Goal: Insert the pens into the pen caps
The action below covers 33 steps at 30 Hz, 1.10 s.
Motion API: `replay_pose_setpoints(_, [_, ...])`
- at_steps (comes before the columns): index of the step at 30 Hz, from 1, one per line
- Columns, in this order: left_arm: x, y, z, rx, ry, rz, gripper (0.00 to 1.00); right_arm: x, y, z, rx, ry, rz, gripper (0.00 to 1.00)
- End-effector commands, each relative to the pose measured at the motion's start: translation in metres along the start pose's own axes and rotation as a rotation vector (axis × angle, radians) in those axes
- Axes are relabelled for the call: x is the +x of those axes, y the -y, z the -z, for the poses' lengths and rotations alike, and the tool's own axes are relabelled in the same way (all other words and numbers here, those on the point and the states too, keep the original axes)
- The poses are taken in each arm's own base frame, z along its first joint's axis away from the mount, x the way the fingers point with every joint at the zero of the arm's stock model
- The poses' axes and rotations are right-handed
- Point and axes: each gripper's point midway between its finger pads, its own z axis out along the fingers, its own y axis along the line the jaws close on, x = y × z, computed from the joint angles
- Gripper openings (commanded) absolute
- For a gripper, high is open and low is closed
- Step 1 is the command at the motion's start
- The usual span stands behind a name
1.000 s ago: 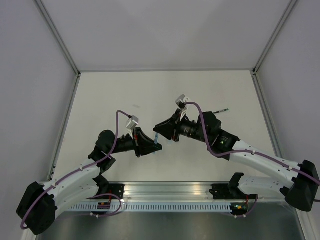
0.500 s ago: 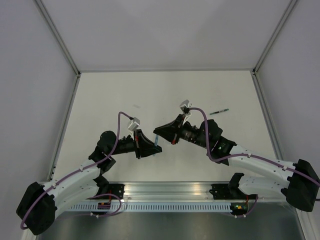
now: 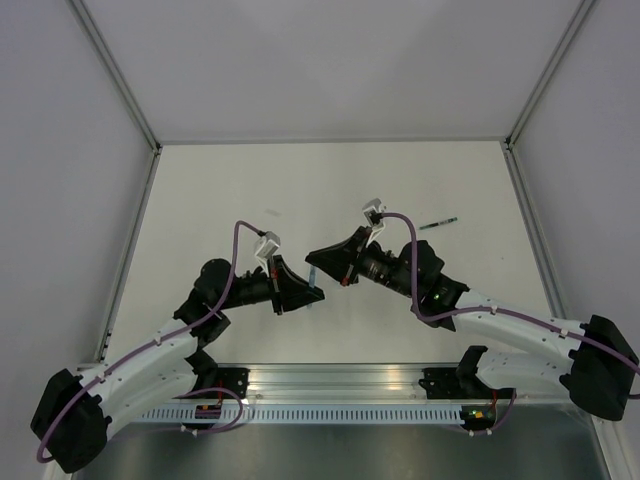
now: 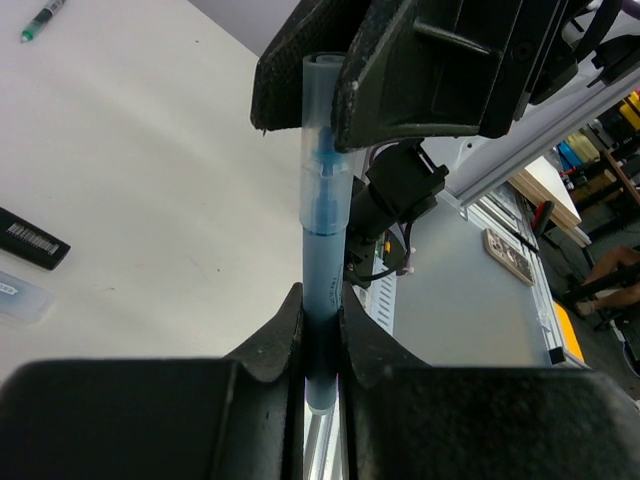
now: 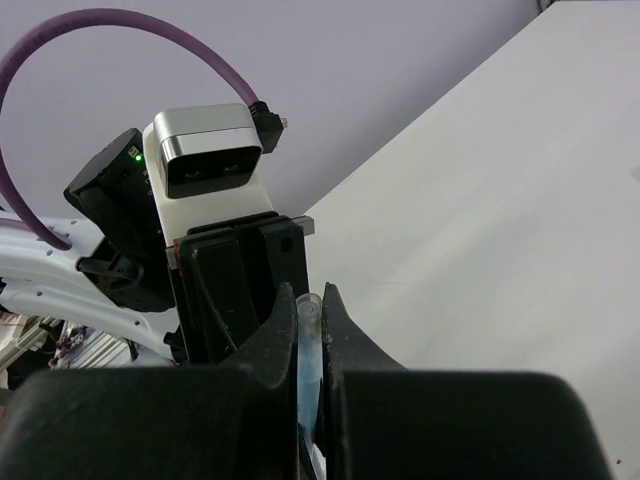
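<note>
My left gripper (image 4: 320, 300) is shut on the body of the light blue marker (image 4: 322, 270), which points up and away from it. The marker's front end sits inside the translucent light blue cap (image 4: 319, 110). My right gripper (image 5: 311, 300) is shut on that cap (image 5: 309, 335). In the top view the two grippers, left (image 3: 308, 291) and right (image 3: 316, 258), meet tip to tip above the table's middle. The thin green pen (image 3: 437, 224) lies at the right and also shows in the left wrist view (image 4: 42, 18). The black marker (image 4: 30, 238) and a clear bluish cap (image 4: 20, 298) lie on the table.
The white table (image 3: 220, 180) has a metal frame and walls on three sides. A small dark item (image 3: 272, 212) lies left of centre; I cannot tell what it is. The rail (image 3: 340, 380) holding the arm bases runs along the near edge.
Both grippers have hardly shifted. Both grippers stay shut, with the marker and cap between them.
</note>
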Motion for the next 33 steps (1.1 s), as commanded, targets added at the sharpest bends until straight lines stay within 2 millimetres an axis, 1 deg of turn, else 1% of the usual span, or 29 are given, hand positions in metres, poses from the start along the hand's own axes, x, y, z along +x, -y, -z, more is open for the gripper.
replay_pose_setpoints(1, [-0.106, 0.018, -0.006, -0.048, 0.311, -0.152, 0.02, 0.075, -0.003, 0.023, -0.026, -0.268, -0.049, 0.0])
replay_pose_setpoints(4, [-0.117, 0.016, -0.01, -0.068, 0.326, -0.126, 0.02, 0.077, 0.001, 0.027, -0.01, -0.274, -0.036, 0.0])
replay_pose_setpoints(6, [-0.122, 0.014, -0.012, -0.086, 0.334, -0.105, 0.02, 0.078, -0.001, 0.029, -0.017, -0.28, -0.042, 0.0])
replay_pose_setpoints(7, [-0.128, 0.016, -0.013, -0.086, 0.343, -0.106, 0.02, 0.079, -0.001, 0.03, -0.015, -0.283, -0.043, 0.0])
replay_pose_setpoints(9, [-0.131, 0.009, -0.017, -0.112, 0.338, -0.098, 0.02, 0.081, 0.001, 0.032, -0.004, -0.29, -0.044, 0.0])
replay_pose_setpoints(10, [-0.133, 0.007, -0.019, -0.123, 0.332, -0.102, 0.02, 0.085, 0.003, 0.035, 0.001, -0.298, -0.047, 0.0])
replay_pose_setpoints(11, [-0.141, 0.007, -0.019, -0.138, 0.34, -0.118, 0.02, 0.088, 0.003, 0.036, 0.002, -0.301, -0.053, 0.0])
replay_pose_setpoints(12, [-0.139, 0.002, -0.022, -0.155, 0.329, -0.116, 0.02, 0.089, 0.002, 0.037, -0.003, -0.298, -0.057, 0.0])
replay_pose_setpoints(13, [-0.146, 0.001, -0.022, -0.168, 0.341, -0.137, 0.02, 0.095, 0.005, 0.04, 0.004, -0.308, -0.062, 0.0])
replay_pose_setpoints(15, [-0.147, -0.006, -0.024, -0.2, 0.337, -0.138, 0.02, 0.099, 0.006, 0.041, 0.005, -0.317, -0.063, 0.0])
replay_pose_setpoints(17, [-0.155, -0.007, -0.024, -0.212, 0.349, -0.156, 0.02, 0.103, 0.006, 0.042, 0.009, -0.328, -0.068, 0.0])
replay_pose_setpoints(18, [-0.155, -0.01, -0.025, -0.225, 0.344, -0.153, 0.02, 0.106, 0.007, 0.044, 0.01, -0.334, -0.069, 0.0])
replay_pose_setpoints(19, [-0.162, -0.01, -0.024, -0.242, 0.359, -0.171, 0.02, 0.106, 0.007, 0.044, 0.01, -0.336, -0.069, 0.0])
replay_pose_setpoints(21, [-0.165, -0.016, -0.022, -0.281, 0.362, -0.18, 0.02, 0.109, 0.007, 0.045, 0.015, -0.346, -0.077, 0.0])
replay_pose_setpoints(22, [-0.174, -0.017, -0.021, -0.304, 0.379, -0.204, 0.02, 0.11, 0.008, 0.045, 0.02, -0.348, -0.077, 0.0])
replay_pose_setpoints(26, [-0.183, -0.023, -0.021, -0.342, 0.388, -0.218, 0.02, 0.116, 0.011, 0.046, 0.033, -0.36, -0.081, 0.0])
replay_pose_setpoints(30, [-0.191, -0.022, -0.023, -0.34, 0.409, -0.211, 0.02, 0.125, 0.012, 0.044, 0.025, -0.375, -0.089, 0.0])
replay_pose_setpoints(33, [-0.203, -0.016, -0.017, -0.344, 0.446, -0.231, 0.02, 0.126, 0.008, 0.045, -0.004, -0.37, -0.099, 0.0])
